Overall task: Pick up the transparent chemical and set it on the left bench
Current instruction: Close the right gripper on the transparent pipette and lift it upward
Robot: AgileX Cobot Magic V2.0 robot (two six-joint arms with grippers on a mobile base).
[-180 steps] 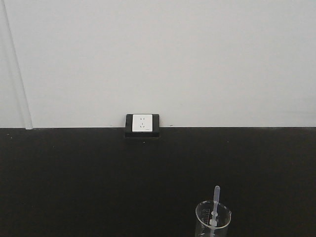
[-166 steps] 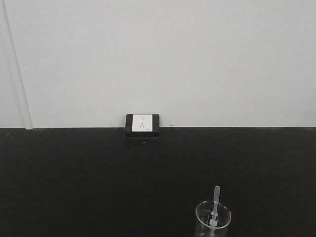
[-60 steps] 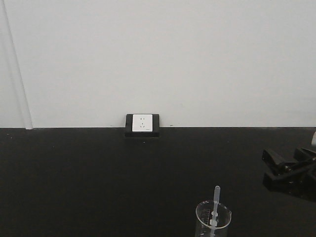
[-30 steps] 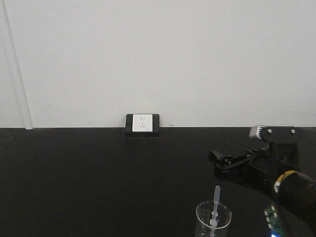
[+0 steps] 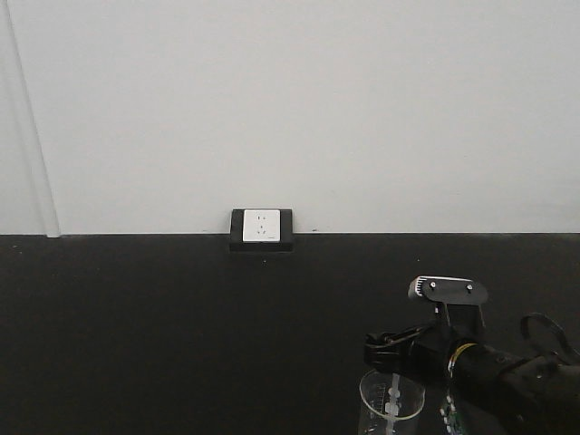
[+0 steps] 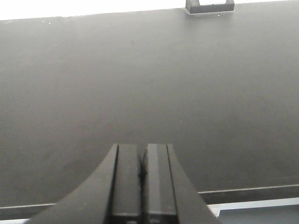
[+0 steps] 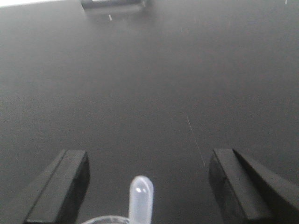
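The transparent chemical, a small clear glass beaker (image 5: 391, 405), stands on the right part of the bench (image 5: 136, 326), a matte black countertop, at the bottom edge of the front view. A translucent dropper (image 5: 395, 391) stands in it. My right gripper (image 5: 388, 352) is open, right over and just behind the beaker's rim. In the right wrist view the gripper (image 7: 148, 161) has its jaws wide apart, with the dropper bulb (image 7: 141, 196) and a sliver of beaker rim (image 7: 105, 220) between them, touching neither. My left gripper (image 6: 144, 156) is shut and empty above bare bench (image 6: 140, 70).
A white wall socket in a black frame (image 5: 261, 229) sits where the bench meets the white wall; it also shows in the left wrist view (image 6: 209, 5) and the right wrist view (image 7: 112, 3). The bench's front edge (image 6: 247, 190) lies under the left gripper.
My right arm has come in from the right and moved left and down until its open jaws reach the beaker. The beaker and dropper have not moved.
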